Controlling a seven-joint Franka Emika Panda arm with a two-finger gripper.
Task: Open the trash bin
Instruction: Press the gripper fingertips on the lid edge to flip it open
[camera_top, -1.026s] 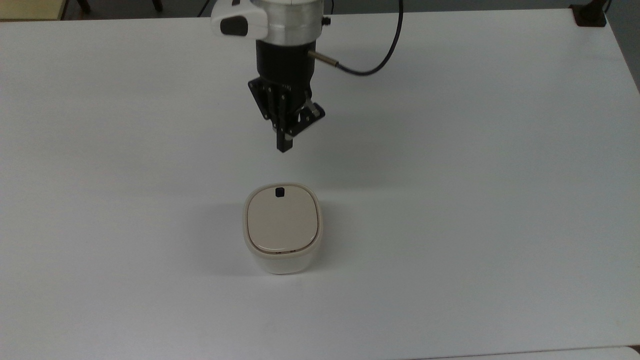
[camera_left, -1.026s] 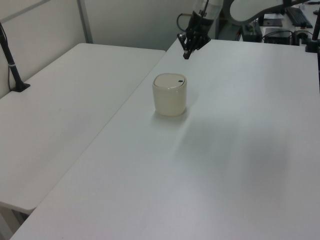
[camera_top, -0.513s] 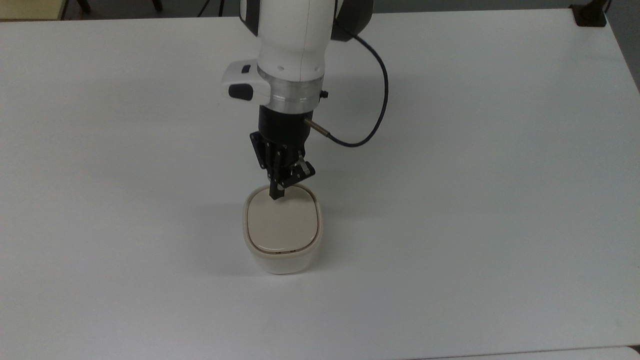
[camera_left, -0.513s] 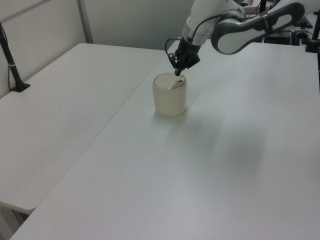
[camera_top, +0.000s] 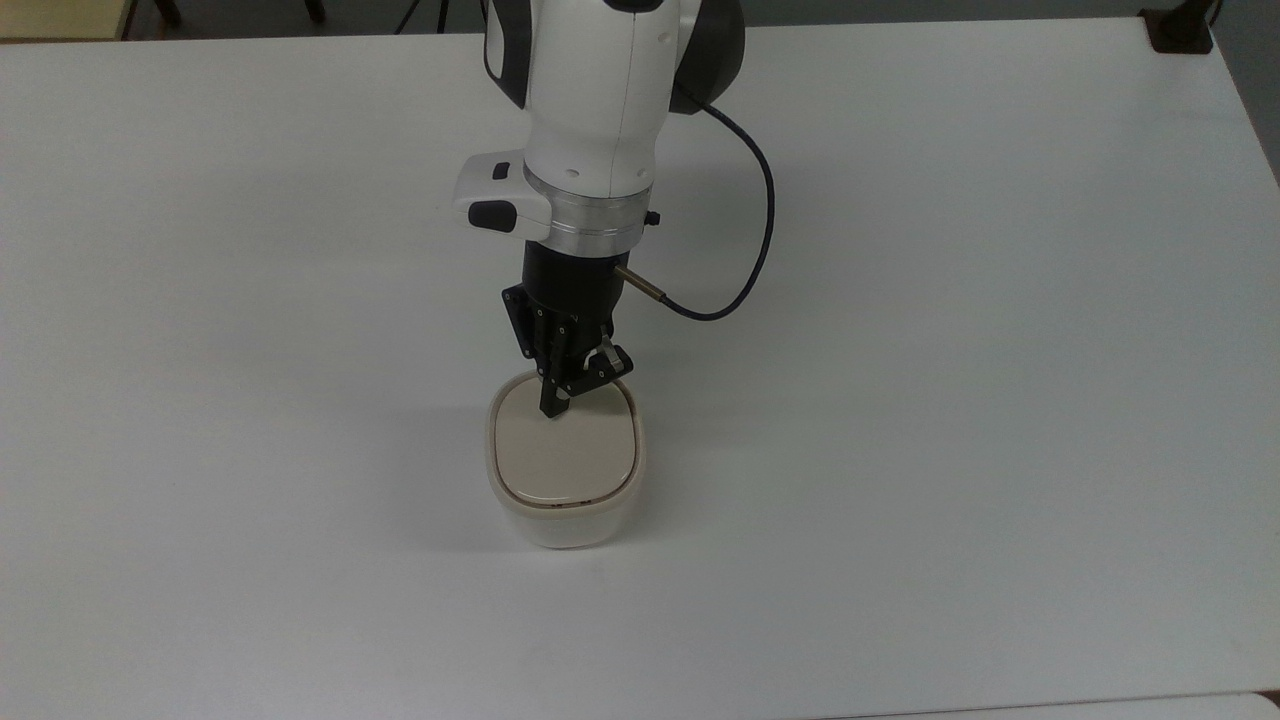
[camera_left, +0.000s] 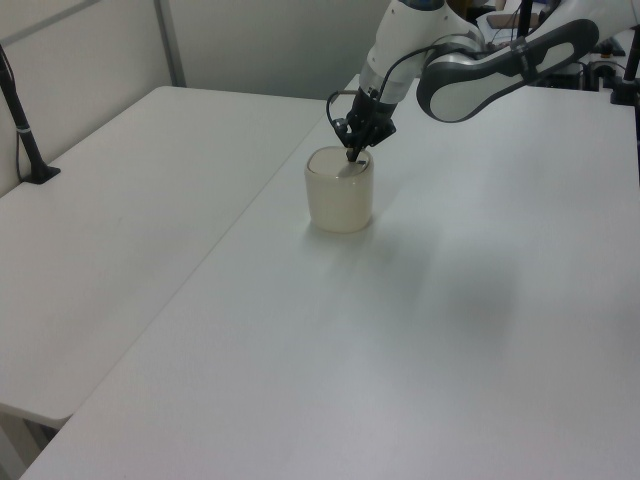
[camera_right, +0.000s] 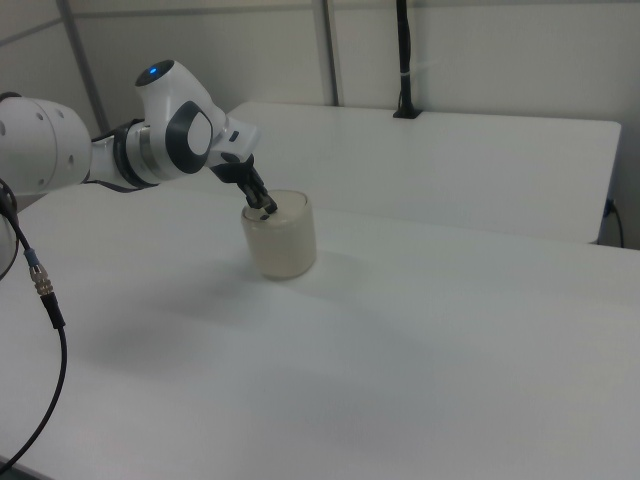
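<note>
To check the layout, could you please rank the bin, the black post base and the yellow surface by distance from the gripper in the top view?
1. Bin, directly under the gripper.
2. Yellow surface, top left corner.
3. Post base, top right corner.

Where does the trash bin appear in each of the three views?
Top view: the trash bin stands below centre.
Left view: upper middle.
Right view: left of centre.
Shared landmark: the gripper at the lid's edge on the arm's side, on the white table.
</note>
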